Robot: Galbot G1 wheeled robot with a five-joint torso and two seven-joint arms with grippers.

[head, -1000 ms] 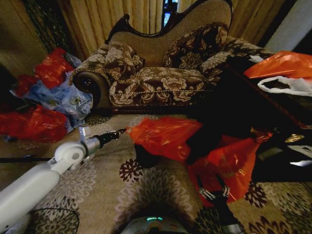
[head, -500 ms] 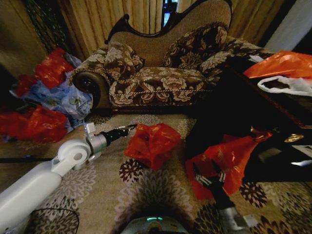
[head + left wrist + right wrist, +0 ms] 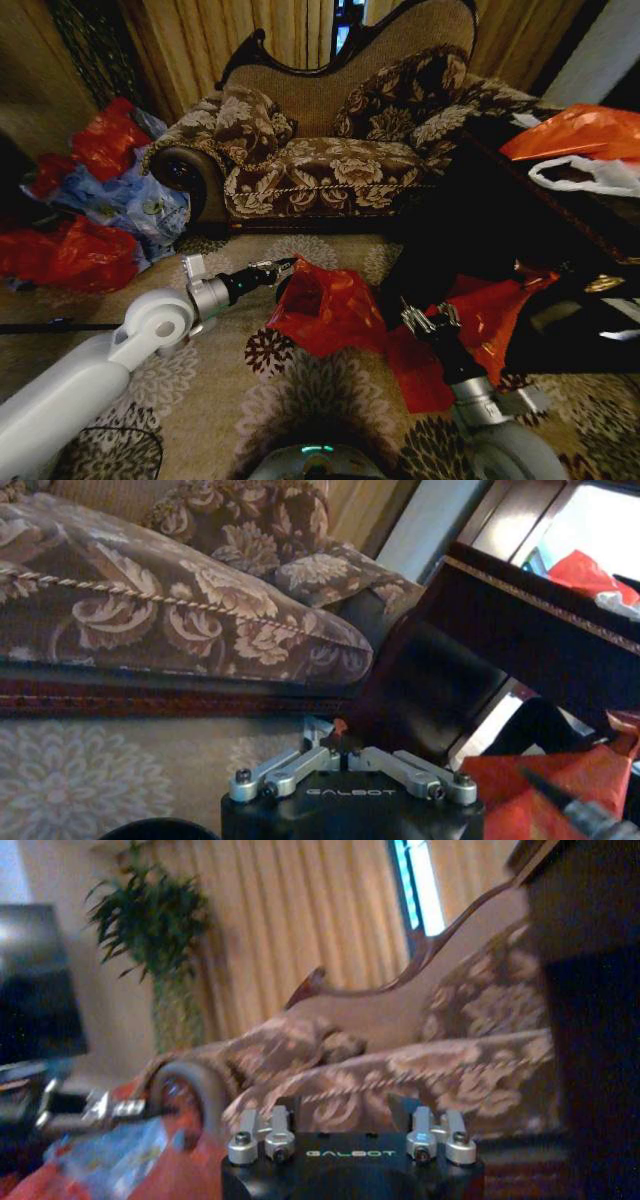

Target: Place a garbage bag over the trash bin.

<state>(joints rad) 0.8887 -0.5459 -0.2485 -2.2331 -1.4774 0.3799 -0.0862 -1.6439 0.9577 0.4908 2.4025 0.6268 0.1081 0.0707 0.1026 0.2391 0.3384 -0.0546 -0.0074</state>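
The left gripper [image 3: 277,266] pinches shut on the near rim of the garbage bag [image 3: 325,310], which drapes just beyond its tips. The film looks light, limp and slippery, so the rim hem seems the surest hold. The right gripper [image 3: 428,318], fingers spread, hovers just beside the bag's far side.

Garbage bag [image 3: 325,310] before sofa [image 3: 330,160]

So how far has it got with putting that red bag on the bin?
Partly there. The garbage bag is not yet over the trash bin, whose dark rim peeks out at one side. The left gripper pinches the bag's edge there; the right gripper is open beside it. Fitting the bag over the rim is left.
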